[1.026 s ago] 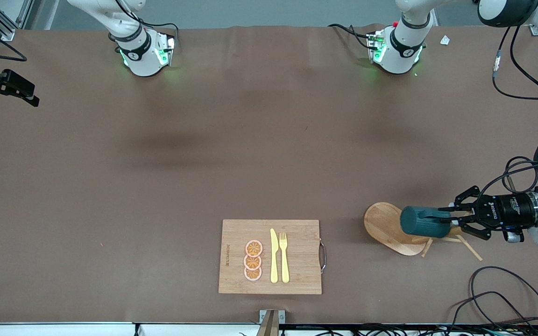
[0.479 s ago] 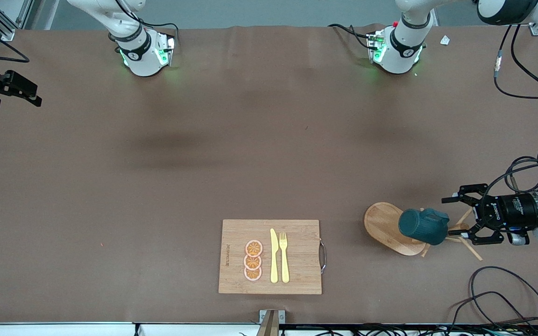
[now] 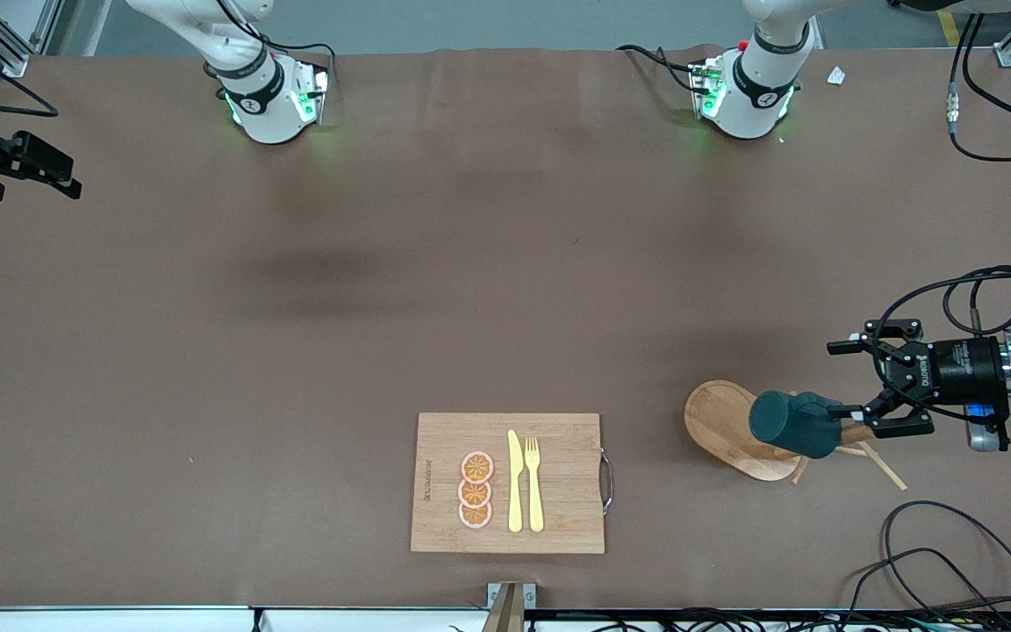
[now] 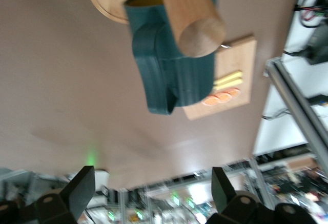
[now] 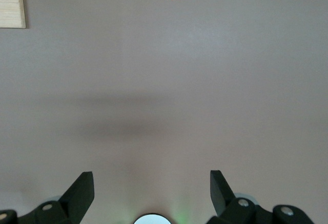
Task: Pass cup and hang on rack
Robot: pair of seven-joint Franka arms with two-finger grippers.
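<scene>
Pincer of the left arm (image 3: 856, 382) stood released, its two fingers spread wide and holding nothing, up over the table (image 3: 470, 263) just beside the rack (image 3: 725, 421) at the left arm's end. One fingertip (image 3: 843, 410) came right up to the handle end of the cup (image 3: 793, 424); whether they touched could not be told. The cup, dark teal with a mustard-yellow inside, hung on its side on the rack, above the oval wooden base. Seen from the front camera, the cup sat at about eight o'clock from the left pincer, close by. In the left wrist view the cup (image 4: 171, 70) hung against the round wooden post (image 4: 192, 16), its loop handle turned toward the camera, and the spread fingers (image 4: 77, 190) stood well clear of it.

The right pincer (image 3: 18, 167) waited over the table's edge at the right arm's end, also released and holding nothing; its wrist view showed only bare table between its parted fingers (image 5: 79, 190).

A wooden cutting board (image 3: 510, 483) lay at nine o'clock from the rack, bearing three orange slices (image 3: 476, 490), a yellow knife (image 3: 515, 481) and a yellow fork (image 3: 534, 483). A printed mark ran along the board's edge, too small to read. White lettering on the left pincer's black body could not be made out.
</scene>
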